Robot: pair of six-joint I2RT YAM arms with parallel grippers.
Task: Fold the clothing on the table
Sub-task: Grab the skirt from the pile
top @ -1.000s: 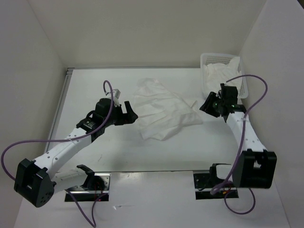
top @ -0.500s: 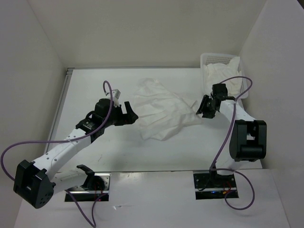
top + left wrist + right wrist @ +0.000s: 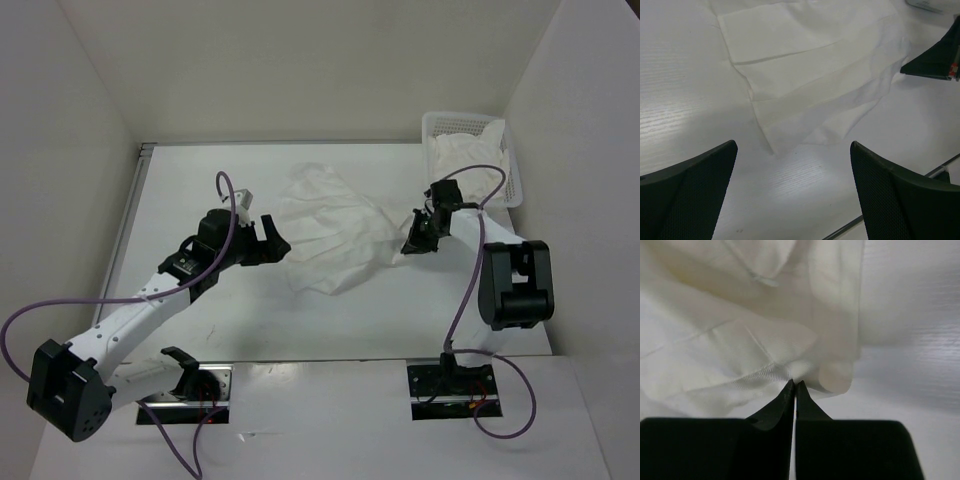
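Jaws: right gripper (image 3: pixel 795 386) pinched shut on the clothing (image 3: pixel 335 235) at its right edge; left gripper (image 3: pixel 277 235) spread wide.
Wrinkled white clothing lies mid-table (image 3: pixel 200 180), between both grippers, nearer the far edge.

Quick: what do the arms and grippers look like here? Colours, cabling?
Left arm and right arm: white links, black joint housings, a purple cable looping along each. Left gripper and right gripper are black; fingers are dark tapered wedges with fine dotted texture.
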